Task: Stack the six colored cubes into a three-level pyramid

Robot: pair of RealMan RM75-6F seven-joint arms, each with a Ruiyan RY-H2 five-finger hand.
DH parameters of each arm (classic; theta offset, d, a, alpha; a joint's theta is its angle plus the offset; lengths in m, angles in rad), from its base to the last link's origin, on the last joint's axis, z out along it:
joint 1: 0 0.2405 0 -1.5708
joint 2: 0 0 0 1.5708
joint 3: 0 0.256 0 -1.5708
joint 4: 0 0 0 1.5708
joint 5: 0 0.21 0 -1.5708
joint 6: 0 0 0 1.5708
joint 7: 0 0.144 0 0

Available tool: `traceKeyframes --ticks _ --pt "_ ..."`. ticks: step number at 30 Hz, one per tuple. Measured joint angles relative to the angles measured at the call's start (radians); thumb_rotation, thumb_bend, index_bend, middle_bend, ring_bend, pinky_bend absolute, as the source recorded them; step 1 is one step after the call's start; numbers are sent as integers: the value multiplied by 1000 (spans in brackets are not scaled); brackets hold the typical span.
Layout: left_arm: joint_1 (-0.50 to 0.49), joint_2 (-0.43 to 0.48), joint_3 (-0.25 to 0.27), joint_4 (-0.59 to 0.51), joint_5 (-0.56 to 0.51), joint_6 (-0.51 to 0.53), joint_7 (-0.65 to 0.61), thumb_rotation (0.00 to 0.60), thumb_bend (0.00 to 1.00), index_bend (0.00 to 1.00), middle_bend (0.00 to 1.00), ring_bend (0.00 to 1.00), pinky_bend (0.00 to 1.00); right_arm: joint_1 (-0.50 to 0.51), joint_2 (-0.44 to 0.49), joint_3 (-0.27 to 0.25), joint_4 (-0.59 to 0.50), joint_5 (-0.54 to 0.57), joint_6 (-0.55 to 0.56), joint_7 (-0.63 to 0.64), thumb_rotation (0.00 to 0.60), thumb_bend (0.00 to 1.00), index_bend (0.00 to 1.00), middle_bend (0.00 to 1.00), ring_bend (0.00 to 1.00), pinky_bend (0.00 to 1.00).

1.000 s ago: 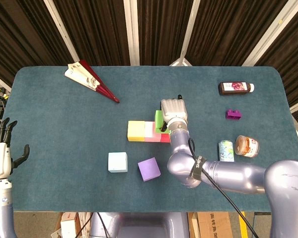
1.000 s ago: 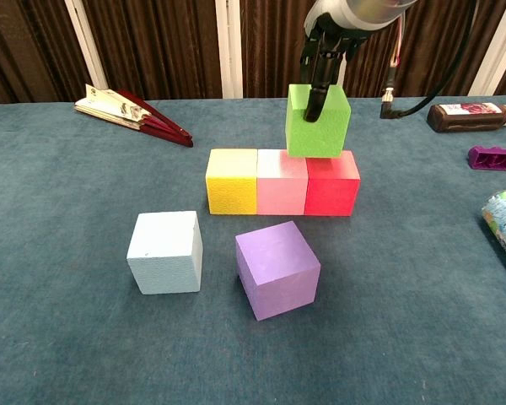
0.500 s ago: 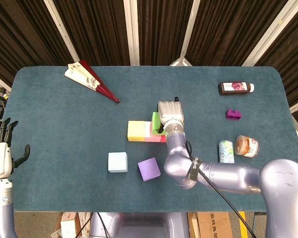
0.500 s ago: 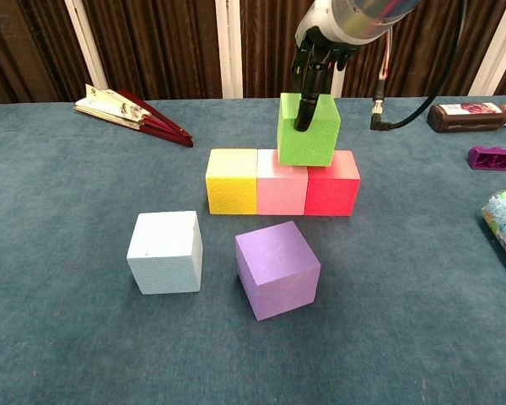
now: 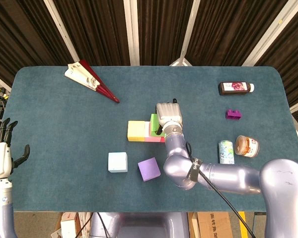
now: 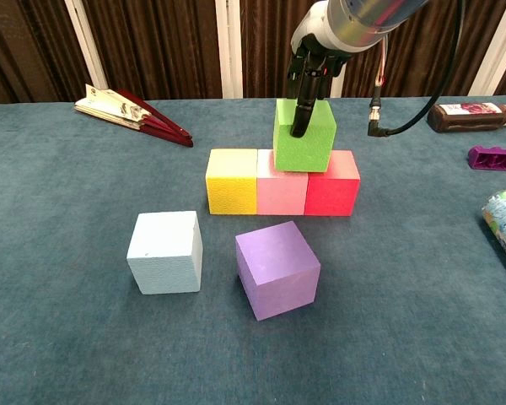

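A: Near edge of the worktop point(image 6: 59, 354): purple cube point(image 6: 277, 268) and pale blue cube point(image 6: 165, 251), both loose, just in front of the row.

B: The row?

A: Yellow cube point(image 6: 231, 180), pink cube point(image 6: 282, 186), red cube point(image 6: 331, 184), touching side by side. Green cube point(image 6: 303, 135) sits over the pink-red seam, slightly tilted; can't tell if it's fully seated.

B: Who has it?

A: Right robot hand point(image 6: 314, 63) grasps it from above, fingers down its front face. Cube lies directly below that hand.

B: Left?

A: Left robot hand point(image 5: 1, 151) is released, fingers apart, well off at the worktop's left edge. The right is far nearer.
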Motion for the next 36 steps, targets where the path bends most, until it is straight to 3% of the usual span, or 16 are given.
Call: traceKeyframes --ticks 36 --pt "2 0 -2 2 -3 4 6 600 481 147 35 0 0 -42 -27 52 14 -11 2 -64 600 264 385 307 215 0"
